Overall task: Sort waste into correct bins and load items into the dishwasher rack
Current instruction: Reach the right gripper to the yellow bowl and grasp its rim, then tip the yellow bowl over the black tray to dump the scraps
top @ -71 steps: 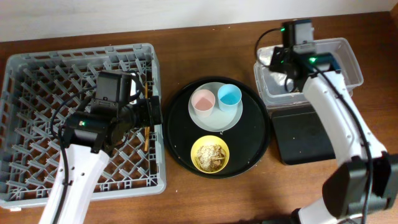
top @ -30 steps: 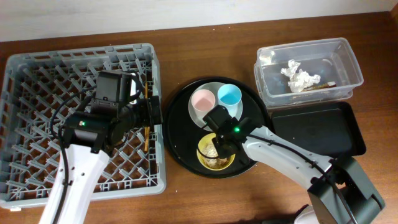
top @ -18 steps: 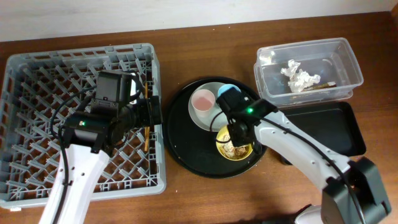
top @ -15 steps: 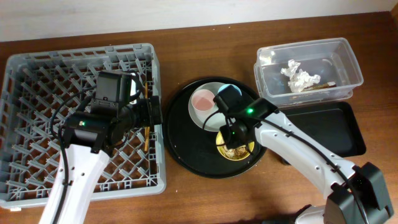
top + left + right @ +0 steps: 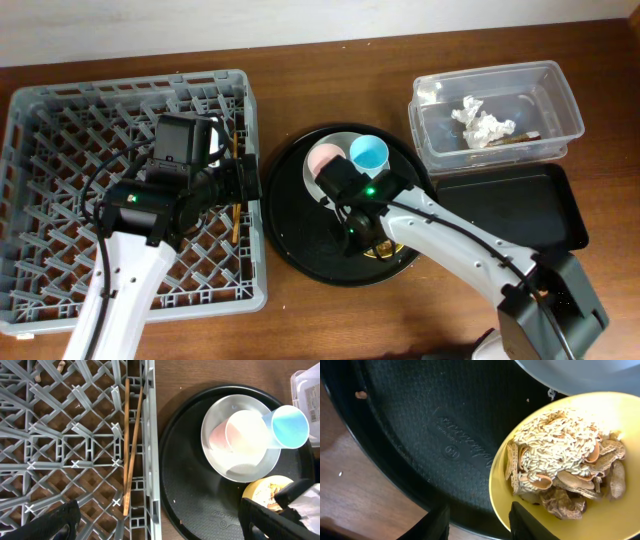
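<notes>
Overhead: right gripper hangs over the big round black tray, directly above the yellow bowl, of which only a sliver shows. Small pink cup and small blue cup sit on the pale grey round plate just behind. Crumpled white tissue lies in the clear rectangular plastic tub. No legible writing.

Left wrist: left gripper has its jaws spread wide, over the edge of the large grey plastic rack. Thin wooden chopsticks lie in the lattice ahead of it.

Right wrist: fingers are parted, and the bowl's left rim runs down between them. Beige food scraps fill the bowl. The tray bears moulded lettering and a circled mark, too blurred to read.
</notes>
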Tool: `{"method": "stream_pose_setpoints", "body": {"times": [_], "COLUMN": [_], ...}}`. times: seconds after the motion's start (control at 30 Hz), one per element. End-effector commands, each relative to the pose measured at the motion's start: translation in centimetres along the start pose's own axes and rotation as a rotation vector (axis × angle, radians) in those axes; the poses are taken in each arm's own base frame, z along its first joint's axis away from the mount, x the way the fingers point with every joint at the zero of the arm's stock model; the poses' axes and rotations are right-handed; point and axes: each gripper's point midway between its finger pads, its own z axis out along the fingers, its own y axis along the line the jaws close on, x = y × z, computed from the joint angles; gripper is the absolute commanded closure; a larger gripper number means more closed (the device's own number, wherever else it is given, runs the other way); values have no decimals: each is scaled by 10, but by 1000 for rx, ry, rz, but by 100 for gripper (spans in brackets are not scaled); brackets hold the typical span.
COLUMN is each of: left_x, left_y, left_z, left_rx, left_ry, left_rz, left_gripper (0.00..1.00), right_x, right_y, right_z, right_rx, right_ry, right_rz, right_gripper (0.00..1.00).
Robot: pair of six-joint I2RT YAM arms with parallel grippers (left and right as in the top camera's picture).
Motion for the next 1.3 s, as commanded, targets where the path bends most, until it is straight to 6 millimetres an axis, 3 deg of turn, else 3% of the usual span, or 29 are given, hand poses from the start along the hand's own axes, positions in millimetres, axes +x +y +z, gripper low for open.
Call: {"method": "stream_pose_setpoints", "body": {"times": [0.0, 0.23, 0.47, 0.6, 0.97, 1.03, 1.1, 1.2, 1.27], "left_x": [-3, -3, -3, -3, -3, -3, -3, -3, -3], "left_y": [-1, -1, -1, -1, -1, -1, -1, -1, -1], "left_z": [-4, -4, -4, -4, -4, -4, -4, -4, -4], "left_rx": [7, 7, 7, 7, 7, 7, 7, 7, 7], "left_ry": [-13, -13, -13, -13, -13, -13, -13, -13, -13], "left_rz": [1, 1, 1, 1, 1, 1, 1, 1, 1], "left_gripper": [1, 1, 0, 1, 1, 1, 1, 1, 1], "right_x": [1, -6, 4, 6, 14, 16, 15, 13, 2], "right_y": [-2, -1, -8, -9, -10, -11, -11, -10, -6], "right_z": [11, 17, 36, 36, 37, 37, 37, 26, 3], "right_rx": [22, 20, 43, 44, 48, 50, 50, 50, 43], "right_ry": [27, 11, 15, 20, 53, 61, 58, 60, 35], "right_rz": [0, -1, 2, 2, 4, 5, 7, 8, 8], "right_gripper": [64, 76, 76, 88, 88, 96, 96, 96, 96]}}
